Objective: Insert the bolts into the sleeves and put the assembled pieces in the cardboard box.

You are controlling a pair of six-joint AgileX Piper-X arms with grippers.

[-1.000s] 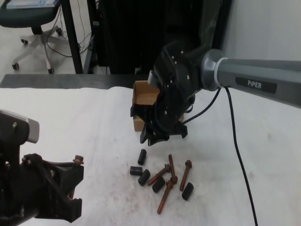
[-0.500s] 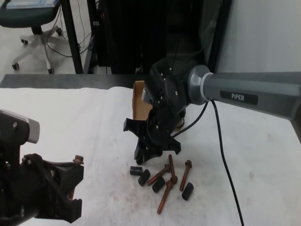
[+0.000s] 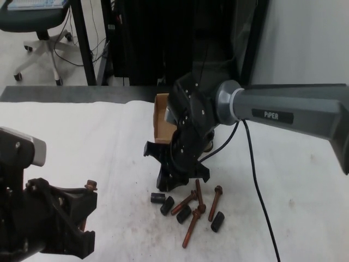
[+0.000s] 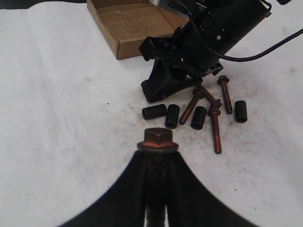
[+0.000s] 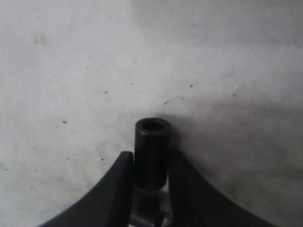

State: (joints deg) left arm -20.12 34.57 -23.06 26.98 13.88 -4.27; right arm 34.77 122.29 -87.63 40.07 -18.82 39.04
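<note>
Right gripper [image 3: 177,177] sits lower near box [image 3: 162,115], clamping sleeve [image 5: 152,152]; left gripper [image 4: 157,160] clamps bolt [image 4: 157,139] below head. Judged rigid, slippery steel: grip mid-length.

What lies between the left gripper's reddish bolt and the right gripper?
Two short black cylindrical sleeves on the white cloth, shown in the left wrist view.

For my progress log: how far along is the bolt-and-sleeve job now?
Done: nothing; the cardboard box looks empty where visible. In hand: left gripper holds a bolt, right gripper grips a sleeve. Left: joining and boxing them, then four loose sleeves and loose bolts on the cloth.
</note>
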